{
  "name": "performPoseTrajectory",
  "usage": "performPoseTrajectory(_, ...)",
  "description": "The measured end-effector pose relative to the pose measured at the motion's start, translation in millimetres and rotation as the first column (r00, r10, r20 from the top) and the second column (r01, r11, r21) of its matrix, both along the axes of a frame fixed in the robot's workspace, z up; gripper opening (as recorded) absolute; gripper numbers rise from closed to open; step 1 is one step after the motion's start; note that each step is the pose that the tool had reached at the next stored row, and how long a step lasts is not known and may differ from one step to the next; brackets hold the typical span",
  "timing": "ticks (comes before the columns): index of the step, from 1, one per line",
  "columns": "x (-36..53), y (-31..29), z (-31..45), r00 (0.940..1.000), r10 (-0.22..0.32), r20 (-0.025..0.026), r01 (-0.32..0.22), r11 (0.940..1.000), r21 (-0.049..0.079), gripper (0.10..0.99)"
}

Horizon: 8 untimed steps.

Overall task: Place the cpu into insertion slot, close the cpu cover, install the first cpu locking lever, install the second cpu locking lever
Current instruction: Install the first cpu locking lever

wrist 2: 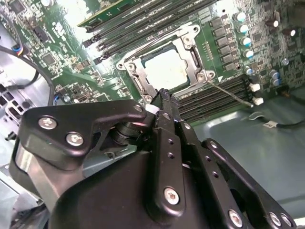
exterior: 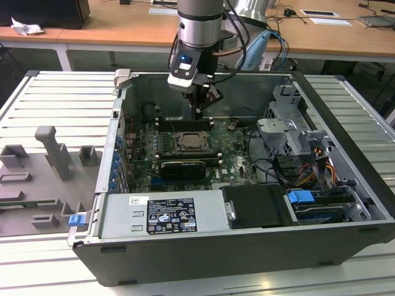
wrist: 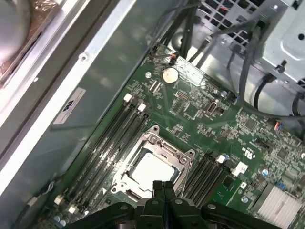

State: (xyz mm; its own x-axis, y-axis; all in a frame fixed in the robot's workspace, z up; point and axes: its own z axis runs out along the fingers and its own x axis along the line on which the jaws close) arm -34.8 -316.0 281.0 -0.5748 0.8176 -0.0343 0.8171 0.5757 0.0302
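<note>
exterior view
- setup: open computer case (exterior: 247,262) lies flat on the ribbed bench (exterior: 62,92); grey fixtures (exterior: 55,154) sit on the bench at the exterior view's left.
- arm: comes down from the far side into the case; gripper (exterior: 199,114) hangs just above the board, at the far edge of the insertion slot (exterior: 188,143).
- slot: mid-board, with the graphics card (exterior: 182,166) just on its near side and the power supply (exterior: 163,214) nearer again.
- jaws: can't tell their state from here.

second wrist view
- cpu (wrist 2: 166,71): seated in the slot, pale top facing up.
- cpu cover (wrist 2: 190,59): lies flat over the cpu, which shows through its window.
- lever (wrist 2: 228,93): thin metal rod runs from a socket corner out across the memory slots (wrist 2: 209,98); can't tell whether it is latched.
- gripper (wrist 2: 161,95): tip sits right at the socket's edge, beside a corner of the cover; contact unclear.
- jaws: look closed together, nothing seen between them.

first wrist view
- cpu (wrist: 151,168): in the socket, framed by the cpu cover (wrist: 164,143), between two banks of memory slots (wrist: 114,138).
- gripper (wrist: 162,185): tip over the socket rim, next to the cpu.
- jaws: pressed together with only a hairline between them, holding nothing.
- board: coin cell (wrist: 169,74) is well apart from the socket, out past the slot ends.
</note>
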Motion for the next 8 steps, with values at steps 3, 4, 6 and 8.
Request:
performPoseTrajectory(3,0.0,0.0,0.0,0.9993,0.038,0.0,-0.038,0.9993,-0.002,0.106)
performPoseTrajectory(4,0.0,0.0,0.0,0.999,0.044,-0.0001,-0.044,0.999,-0.003,0.106)
performPoseTrajectory(6,0.0,0.0,0.0,0.998,0.063,0.0,-0.063,0.998,-0.003,0.106)
performPoseTrajectory(8,0.0,0.0,0.0,0.9962,0.087,-0.0001,-0.087,0.9962,-0.003,0.106)
